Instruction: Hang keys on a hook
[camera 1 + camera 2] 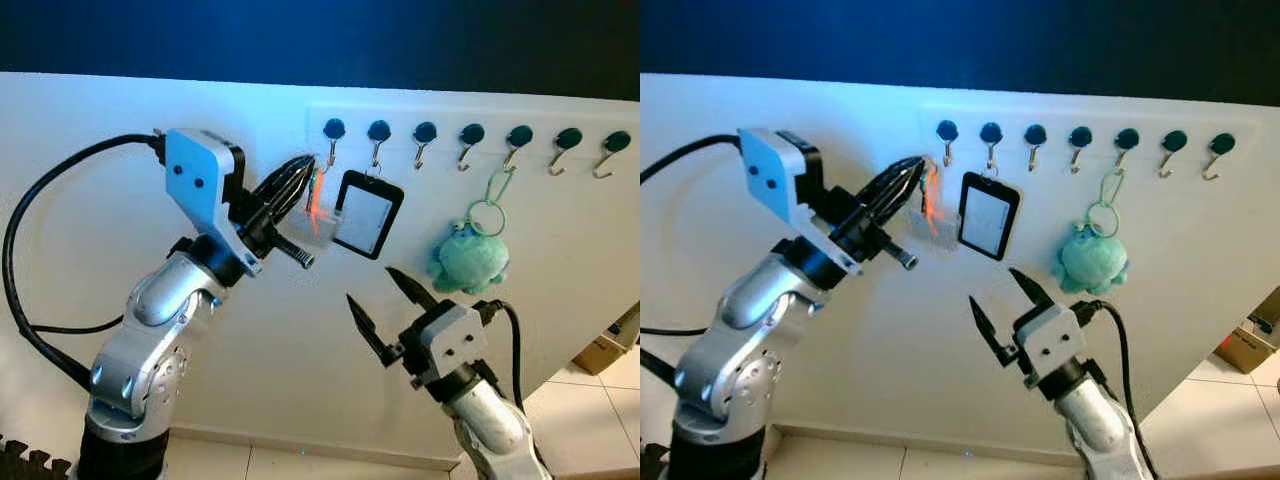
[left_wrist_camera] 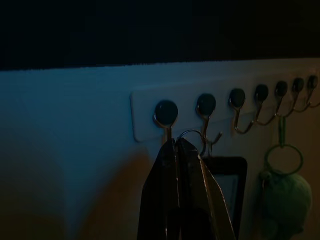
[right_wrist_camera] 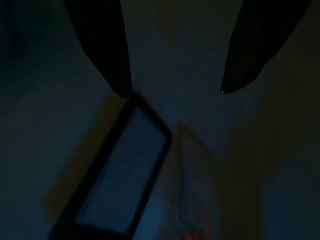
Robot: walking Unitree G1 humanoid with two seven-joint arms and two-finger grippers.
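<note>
My left gripper [image 1: 300,178] pinches the keys [image 1: 316,200] at the leftmost hook [image 1: 332,140], pointing toward the wall; right gripper [image 1: 385,298] gapes wide.

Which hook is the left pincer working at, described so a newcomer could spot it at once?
On the white wall runs a hook rail of seven dark-capped hooks. Take the leftmost hook, where the left pincer holds a key ring, beside the one carrying the black badge holder. No hook lies farther left.
</note>
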